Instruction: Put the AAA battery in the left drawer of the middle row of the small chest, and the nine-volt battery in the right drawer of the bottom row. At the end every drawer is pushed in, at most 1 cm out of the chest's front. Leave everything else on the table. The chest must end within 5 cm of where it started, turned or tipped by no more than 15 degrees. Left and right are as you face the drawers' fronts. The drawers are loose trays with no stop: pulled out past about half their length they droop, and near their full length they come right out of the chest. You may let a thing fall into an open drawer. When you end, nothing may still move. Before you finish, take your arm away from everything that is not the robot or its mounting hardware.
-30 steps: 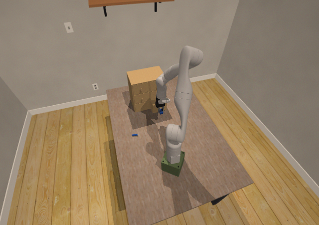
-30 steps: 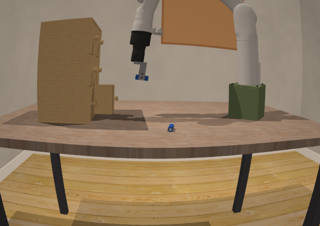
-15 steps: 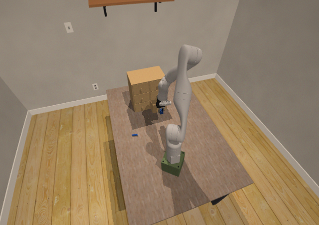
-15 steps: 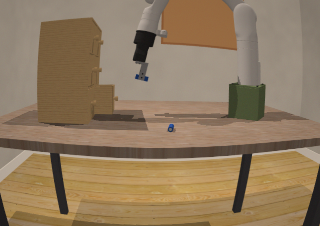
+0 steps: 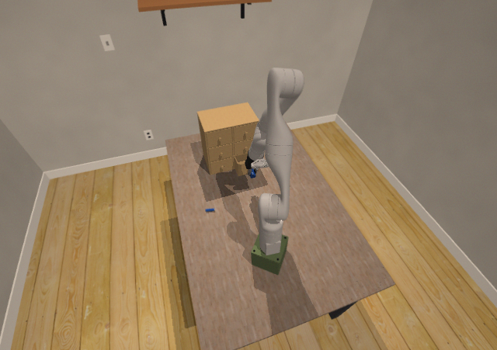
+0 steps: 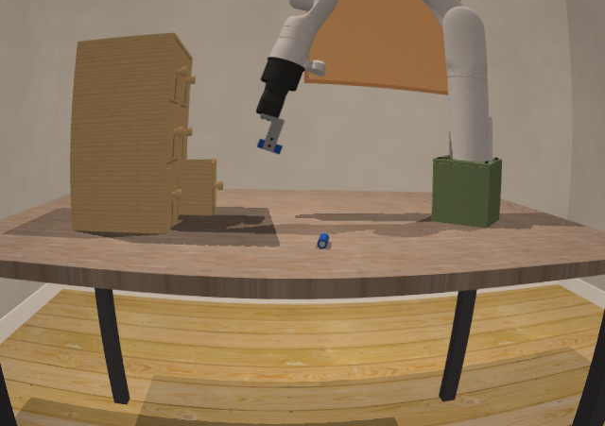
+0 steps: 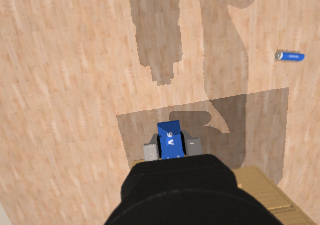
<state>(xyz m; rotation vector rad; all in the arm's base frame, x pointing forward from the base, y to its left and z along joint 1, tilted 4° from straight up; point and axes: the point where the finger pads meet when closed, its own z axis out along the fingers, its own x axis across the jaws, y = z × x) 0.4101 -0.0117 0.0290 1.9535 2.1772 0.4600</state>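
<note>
Plainly the carrying step is in hand; the pincer (image 6: 269, 144) is clamped on the nine-volt battery (image 7: 169, 139), a blue block held in the air between the fingers; it hangs above the counter (image 6: 390, 260), near the front of the small chest (image 6: 122, 133); the bottom right drawer (image 6: 198, 187) stands pulled out, open at the top, while the other drawers look pushed in; the AAA battery (image 6: 322, 241) lies on the counter, well apart from the chest. Next, I judge, the arm must bring the block over the open tray and release it there, then push that drawer home; the AAA battery and the middle left drawer remain to do.
</note>
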